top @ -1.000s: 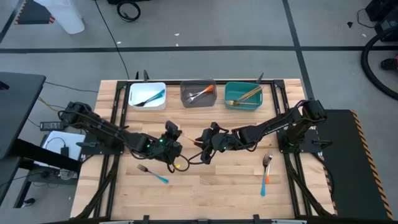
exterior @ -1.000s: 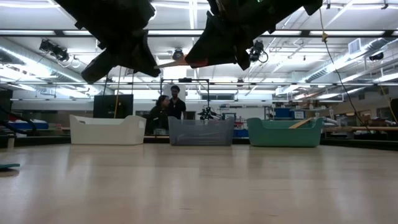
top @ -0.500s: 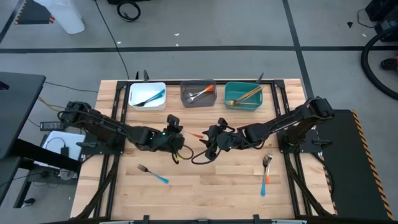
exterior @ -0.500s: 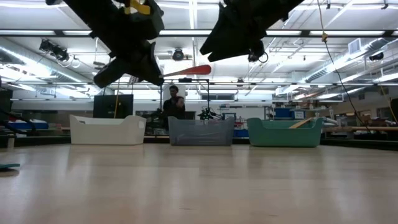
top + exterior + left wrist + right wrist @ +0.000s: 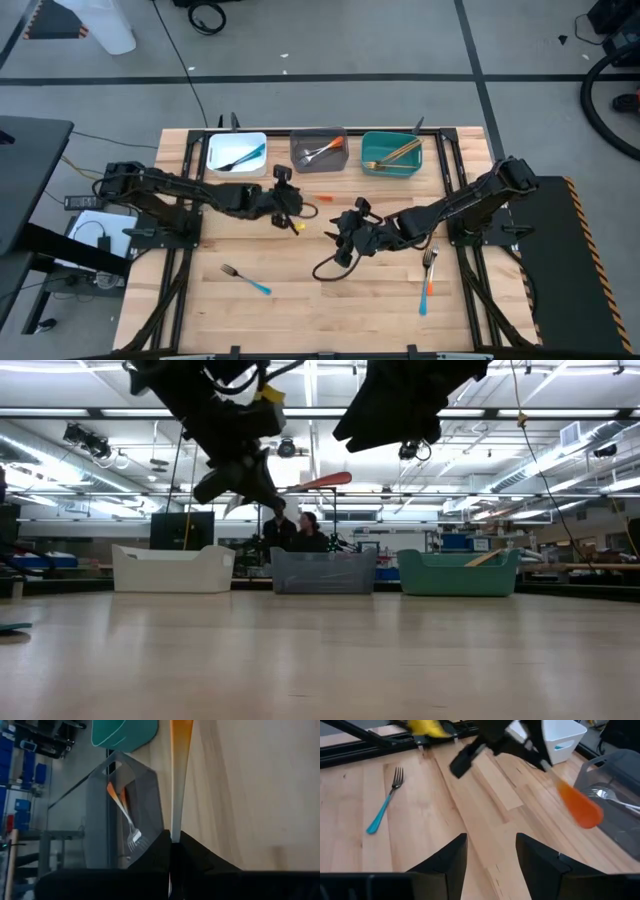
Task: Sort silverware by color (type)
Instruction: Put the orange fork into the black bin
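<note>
Jaws of the left gripper (image 5: 292, 205) clamp an orange-handled utensil (image 5: 312, 209); the right gripper's (image 5: 345, 228) stand apart, empty.

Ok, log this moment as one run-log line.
left gripper: shut on orange-handled utensil, near grey bin | right gripper: open, empty, mid-table | phase: carrying to bin

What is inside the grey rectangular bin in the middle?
The grey rectangular bin holds silver-headed utensils with orange handles, at least one of them a fork. Their exact number is unclear, since they overlap.
</note>
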Robot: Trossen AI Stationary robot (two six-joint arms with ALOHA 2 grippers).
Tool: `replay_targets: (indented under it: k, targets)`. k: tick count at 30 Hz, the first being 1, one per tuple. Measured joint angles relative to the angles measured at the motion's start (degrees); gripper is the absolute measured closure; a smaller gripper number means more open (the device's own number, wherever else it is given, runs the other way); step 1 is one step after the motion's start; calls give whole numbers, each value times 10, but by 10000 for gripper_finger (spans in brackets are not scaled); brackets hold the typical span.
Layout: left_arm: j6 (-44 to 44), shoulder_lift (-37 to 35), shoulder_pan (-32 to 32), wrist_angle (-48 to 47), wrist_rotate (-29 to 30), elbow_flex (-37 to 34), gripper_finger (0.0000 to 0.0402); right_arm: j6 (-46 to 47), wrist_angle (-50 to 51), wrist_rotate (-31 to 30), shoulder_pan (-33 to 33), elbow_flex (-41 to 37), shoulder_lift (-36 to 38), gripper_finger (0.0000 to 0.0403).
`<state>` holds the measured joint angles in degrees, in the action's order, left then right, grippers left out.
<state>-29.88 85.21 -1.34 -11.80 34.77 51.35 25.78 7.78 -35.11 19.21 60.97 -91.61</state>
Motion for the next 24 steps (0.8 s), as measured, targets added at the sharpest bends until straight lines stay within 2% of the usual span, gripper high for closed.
replay_targets:
  k: [8, 16, 24]
  targets:
    - [-41, 3, 61, 70, -44, 0, 375, 14, 1, -36, 26, 0, -1, 225]
    - [-43, 21, 118, 152, -81, 1, 375, 34, -4, -78, 44, 0, -1, 225]
    - [-6, 41, 163, 237, -126, 1, 375, 60, -92, -85, 58, -51, -2, 225]
